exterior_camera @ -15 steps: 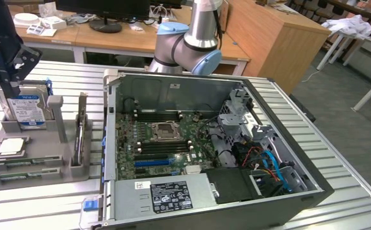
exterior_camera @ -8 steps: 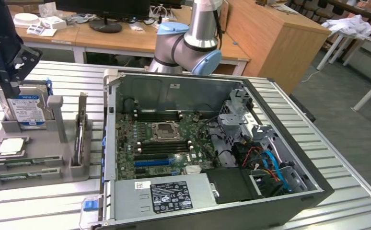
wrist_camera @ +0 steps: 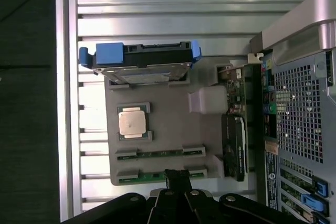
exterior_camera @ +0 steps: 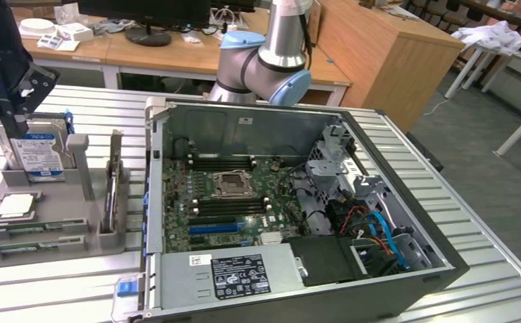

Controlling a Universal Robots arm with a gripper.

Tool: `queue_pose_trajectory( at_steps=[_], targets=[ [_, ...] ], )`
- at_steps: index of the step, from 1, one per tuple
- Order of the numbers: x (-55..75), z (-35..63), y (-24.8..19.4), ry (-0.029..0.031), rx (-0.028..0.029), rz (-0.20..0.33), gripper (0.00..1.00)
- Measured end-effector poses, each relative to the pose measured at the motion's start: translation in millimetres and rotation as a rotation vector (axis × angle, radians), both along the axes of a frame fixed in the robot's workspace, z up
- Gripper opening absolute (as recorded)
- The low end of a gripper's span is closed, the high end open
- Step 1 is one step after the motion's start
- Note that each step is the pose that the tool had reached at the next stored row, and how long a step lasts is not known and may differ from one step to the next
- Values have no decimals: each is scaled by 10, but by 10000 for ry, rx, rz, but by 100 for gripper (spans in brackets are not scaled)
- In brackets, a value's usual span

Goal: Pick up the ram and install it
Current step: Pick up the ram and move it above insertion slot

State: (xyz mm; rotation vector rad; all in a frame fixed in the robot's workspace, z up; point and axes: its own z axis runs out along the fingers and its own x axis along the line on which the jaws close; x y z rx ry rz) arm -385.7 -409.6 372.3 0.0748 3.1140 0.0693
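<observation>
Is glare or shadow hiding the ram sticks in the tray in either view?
Wrist view: no; the table beside the grey tray burns out white, yet both ram sticks are evenly lit, with the gripper a dark shape crossing one. Exterior view: even light on the tray, no glare; the computer case is clearly lit inside.

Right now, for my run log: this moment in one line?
end effector: above tray, nearest ram | ram: in tray | case: open
</observation>
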Motion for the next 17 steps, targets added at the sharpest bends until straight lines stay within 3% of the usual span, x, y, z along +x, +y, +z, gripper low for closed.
queue_pose_trajectory(
  at_steps=[17],
  targets=[
    [0,-4,0,-1,0,2907,10]
  ],
)
